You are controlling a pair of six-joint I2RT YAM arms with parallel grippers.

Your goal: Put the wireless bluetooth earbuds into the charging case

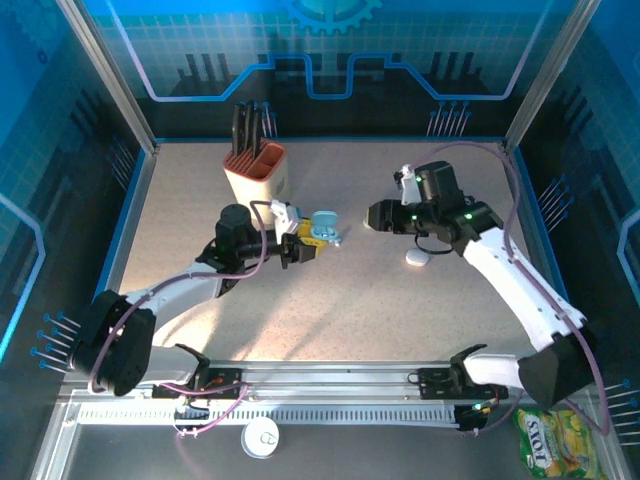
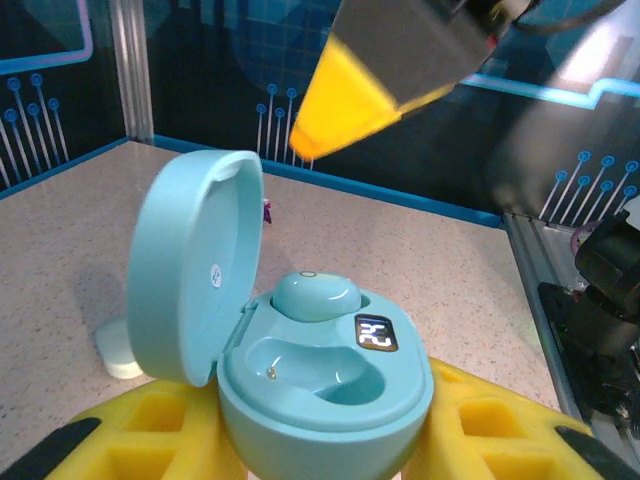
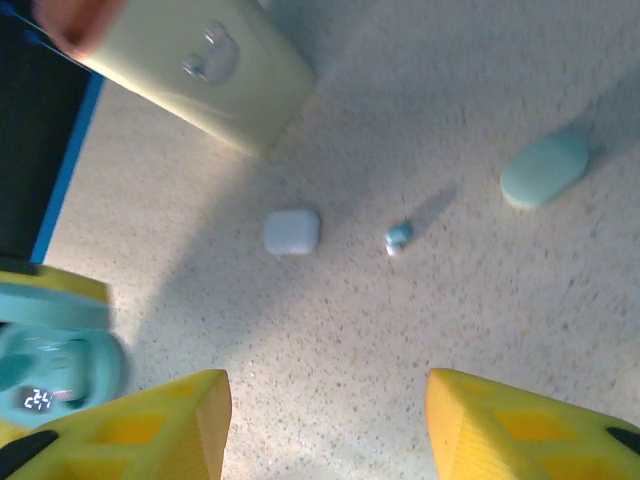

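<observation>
Left hand [image 1: 303, 248] pinches charging case [image 2: 330, 385] | right hand [image 3: 325, 430] spread | risk: I knock earbud [image 3: 398, 238] at 12 o'clock rolling

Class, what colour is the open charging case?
Pale teal. The charging case shows best in the left wrist view.

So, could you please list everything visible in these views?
charging case: one, teal, open, clamped in the left fingers.
seated earbud: one, teal, in the case's far slot; other slot empty.
loose earbud: one, teal, on the table.
square case: one, white, beside the loose earbud, apart.
oval pebble: at least one, pale teal, on the table.
holder: one, cream and orange, far left, dark items inside.
packet: one, yellow-green, off the table's near right.
disc: one, white, off the table's near edge.
left fingers: two, yellow, shut on the case.
right fingers: two, yellow, open above the table.
</observation>
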